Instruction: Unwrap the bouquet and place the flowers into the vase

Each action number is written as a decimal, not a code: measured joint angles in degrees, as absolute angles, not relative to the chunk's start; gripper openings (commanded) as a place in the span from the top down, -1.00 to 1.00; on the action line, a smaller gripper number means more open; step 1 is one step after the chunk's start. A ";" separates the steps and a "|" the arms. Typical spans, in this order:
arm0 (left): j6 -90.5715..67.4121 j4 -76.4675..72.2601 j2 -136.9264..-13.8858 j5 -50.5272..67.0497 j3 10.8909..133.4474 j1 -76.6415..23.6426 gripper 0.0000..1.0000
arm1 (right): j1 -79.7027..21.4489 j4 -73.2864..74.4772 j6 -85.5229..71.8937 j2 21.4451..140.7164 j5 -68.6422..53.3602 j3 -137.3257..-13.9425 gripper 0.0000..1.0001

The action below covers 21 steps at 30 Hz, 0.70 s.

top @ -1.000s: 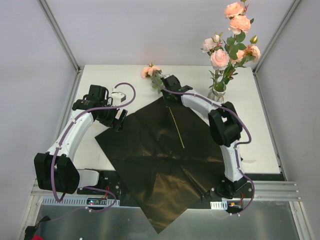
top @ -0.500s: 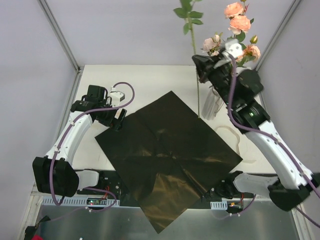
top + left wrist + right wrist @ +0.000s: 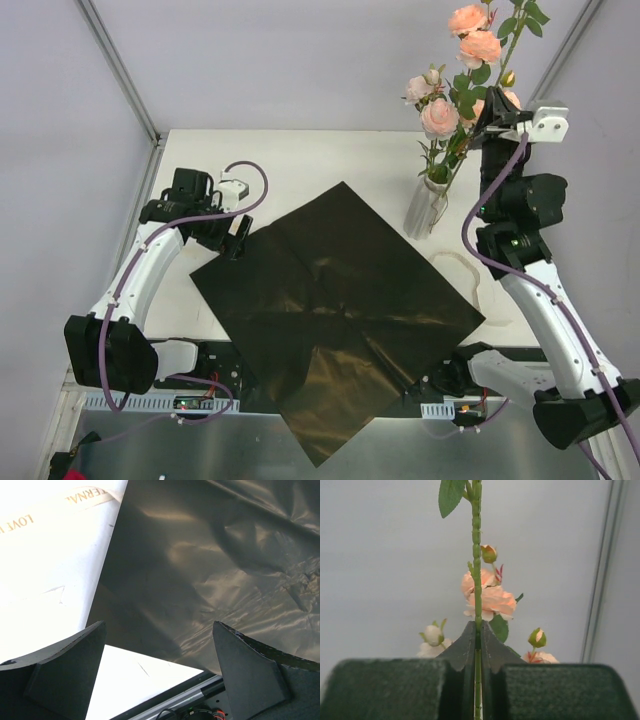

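Right gripper [image 3: 476,630]: my fingers [image 3: 462,649] are pressing together on a single green stem [image 3: 476,575], with no gap showing on either side of it. The hold is sitting on bare stalk, below a leaf. In the wrist view the stem is showing both above and below the tips, so its long axis is running across my fingers.

From overhead, the stem is leaning. Its leafy top is pointing up and to the right of my grip, and its lower end is slanting down and to the left toward the vase [image 3: 424,212]. The vase is therefore lying below and to the left of my right fingers, close by. The lower end is reaching the rim area; I cannot tell whether it is inside the mouth or just beside it. In my judgement the coming move is turning on this: the stem needs bringing nearer upright over the mouth, then lowering along its own axis.

The other flowers [image 3: 440,112] are standing in the vase, their heads crowding just beside my grip. Brushing them is the risk I am noting.

Left gripper [image 3: 159,625]: my fingers are standing wide apart, holding nothing, hovering over the left edge of the black paper [image 3: 210,555], which is lying flat on the table [image 3: 260,160]. This arm is well apart from the vase; the right is plainly the nearer one.
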State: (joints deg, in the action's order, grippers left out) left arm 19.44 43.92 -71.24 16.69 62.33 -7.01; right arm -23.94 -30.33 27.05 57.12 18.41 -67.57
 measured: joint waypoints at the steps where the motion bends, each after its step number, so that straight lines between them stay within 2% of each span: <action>1: 19.44 43.90 -71.31 16.91 62.63 -7.01 -0.74 | -22.72 -31.97 26.92 58.35 19.35 -67.57 0.99; 10: 19.49 43.81 -73.32 17.76 64.77 -7.01 -0.74 | -18.68 -39.81 26.20 66.89 21.21 -67.59 0.99; 21: 19.51 43.79 -75.44 17.76 66.22 -7.01 -0.74 | -15.57 -45.28 25.98 70.91 20.71 -68.16 0.99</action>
State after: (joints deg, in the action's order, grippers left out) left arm 19.51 43.79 -75.44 17.76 66.22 -7.01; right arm -15.57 -45.28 25.98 70.91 20.71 -68.16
